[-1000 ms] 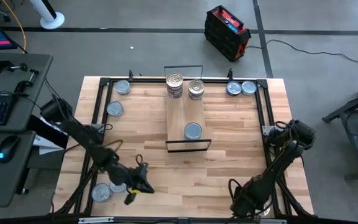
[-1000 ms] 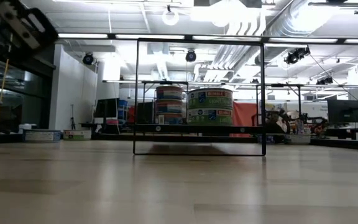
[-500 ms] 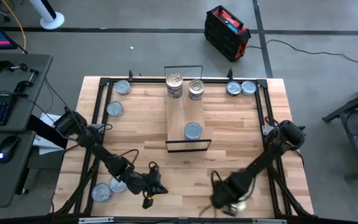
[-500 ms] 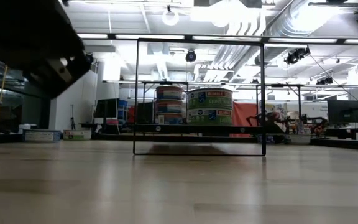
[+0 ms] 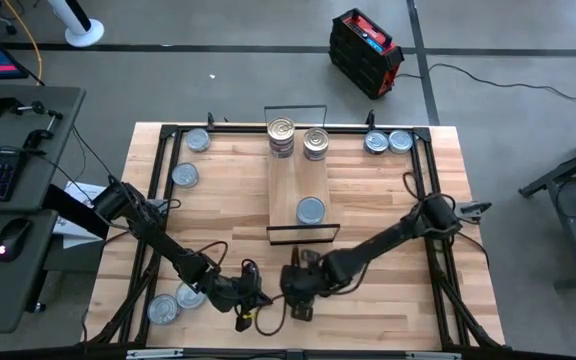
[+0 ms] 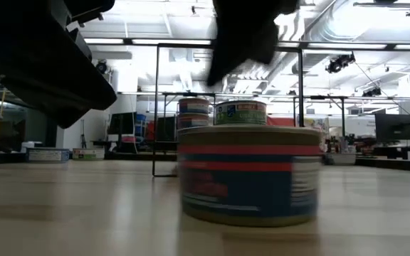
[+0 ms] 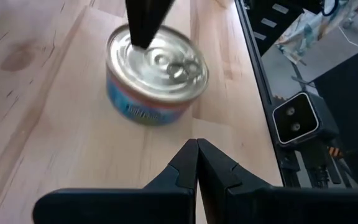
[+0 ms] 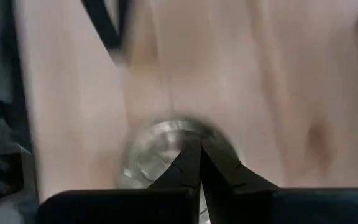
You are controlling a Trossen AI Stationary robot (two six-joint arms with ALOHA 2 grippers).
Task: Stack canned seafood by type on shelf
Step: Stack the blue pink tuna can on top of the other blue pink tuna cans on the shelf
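Presently, a silver-lidded tin (image 7: 157,78) sits at twelve o'clock from the clenched left jaws; right jaws, clenched, hang above its lid.

Far stacked tin (image 6: 240,112) on shelf (image 6: 226,146) — label perhaps "LIGHT"; other print too blurred — unreadable.

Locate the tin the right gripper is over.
High view: the tin is hidden under the right gripper, near the table's front edge, just right of the left gripper.

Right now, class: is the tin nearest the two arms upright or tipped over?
Upright. The tin sits flat on the tabletop, ring-pull lid facing up; the low view shows its label bands level.
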